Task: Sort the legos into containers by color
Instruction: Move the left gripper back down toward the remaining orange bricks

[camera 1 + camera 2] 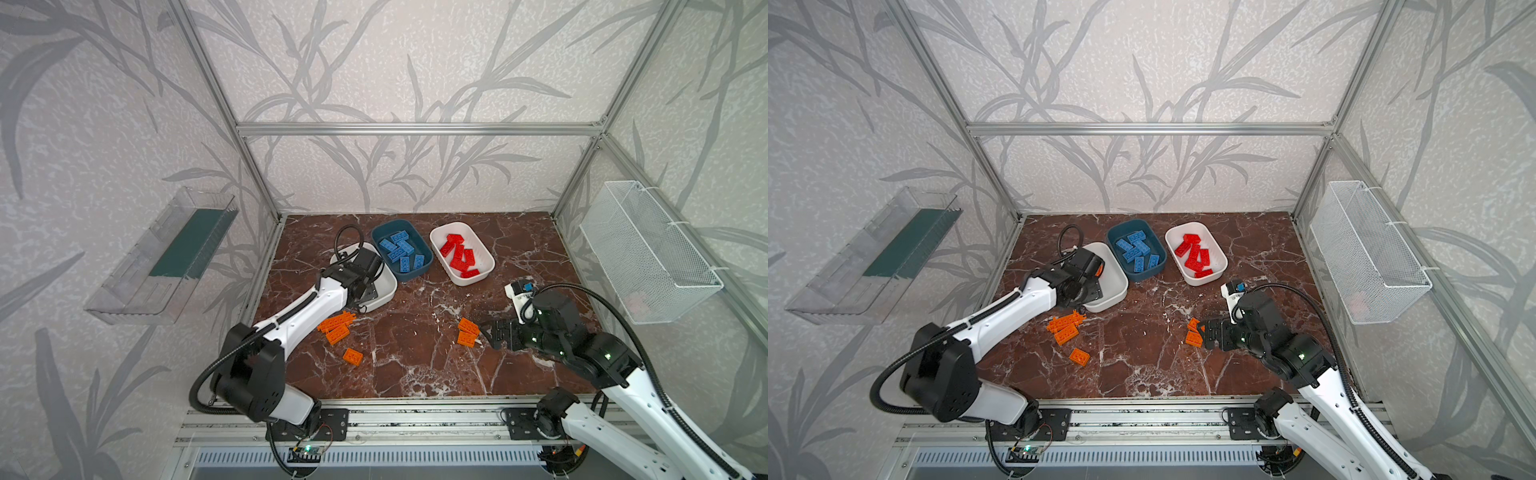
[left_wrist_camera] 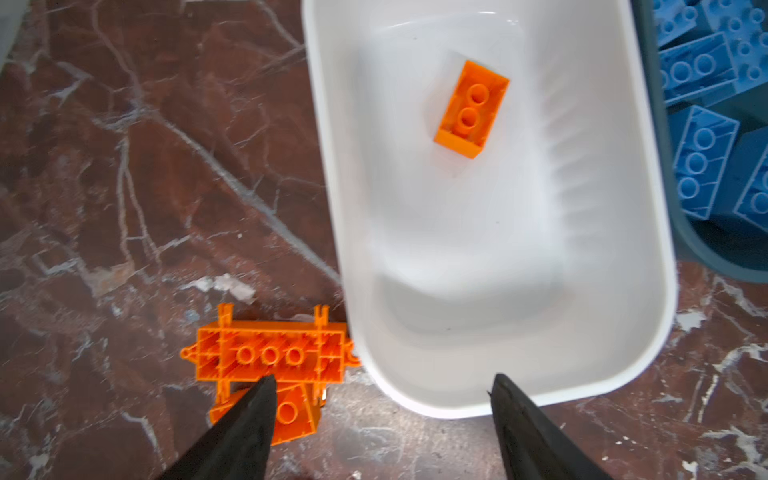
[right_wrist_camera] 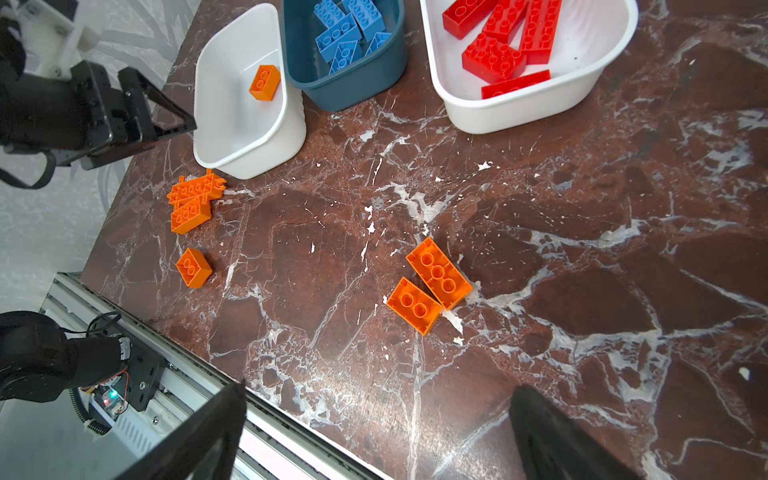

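The left gripper stands with its jaws well apart and nothing between them. In the left wrist view it hangs over the near end of the left white tub. One fingertip shows in front of the orange pile and the other shows over the tub's rim. A lone orange brick lies studs down on the floor of that tub, clear of both fingers.

The orange pile lies on the worktop just beside the tub's near end: a flat ribbed piece with a brick tucked against it. A single orange brick lies a little lower in the frame, apart from the pile.

The right gripper is spread to its widest and holds nothing. In both top views it sits low at centre right, its tips just beside two orange bricks. These two lie side by side, touching, studs down.

In the upper middle of both top views the three tubs stand in a row. The teal tub is in the middle, pressed against the left white tub, and it holds the blue bricks. The right white tub stands slightly apart and holds the red bricks.
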Available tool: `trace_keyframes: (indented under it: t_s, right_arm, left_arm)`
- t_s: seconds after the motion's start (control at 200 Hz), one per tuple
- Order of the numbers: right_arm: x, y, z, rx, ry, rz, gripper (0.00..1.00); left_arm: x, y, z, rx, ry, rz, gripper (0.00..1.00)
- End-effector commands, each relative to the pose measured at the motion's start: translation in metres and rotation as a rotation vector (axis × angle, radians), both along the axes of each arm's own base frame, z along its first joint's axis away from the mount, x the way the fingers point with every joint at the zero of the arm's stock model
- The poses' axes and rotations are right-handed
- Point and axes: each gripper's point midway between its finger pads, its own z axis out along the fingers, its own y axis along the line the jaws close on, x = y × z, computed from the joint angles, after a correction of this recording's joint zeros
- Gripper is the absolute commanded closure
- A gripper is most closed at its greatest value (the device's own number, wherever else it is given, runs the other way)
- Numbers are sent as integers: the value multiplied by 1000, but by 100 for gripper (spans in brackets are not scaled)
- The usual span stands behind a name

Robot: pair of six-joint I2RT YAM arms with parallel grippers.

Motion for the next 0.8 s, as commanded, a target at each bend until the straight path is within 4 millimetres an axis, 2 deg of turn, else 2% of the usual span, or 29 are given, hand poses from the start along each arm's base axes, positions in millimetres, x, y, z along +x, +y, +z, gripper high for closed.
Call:
trace_keyframes:
  t_s: [0.0,0.165,0.31,0.535,0.795]
  right_arm:
    - [-5,4,2,13,8,19,1]
    - [-6,9,1,12,5,42,1]
    - [-4,14,-1,15,10,60,1]
    - [-1,17,-1,9,5,76,1]
    - [2,18,-3,-13,9,82,1]
  left_arm:
    - [-31,25,-9,50,33,78,19]
    - [-74,36,-37,-12,83,126,19]
    - [-94,40,-55,-62,87,166,19]
    - [-96,41,-69,-66,99,189,18]
    - [-85,37,-82,-74,125,188,17]
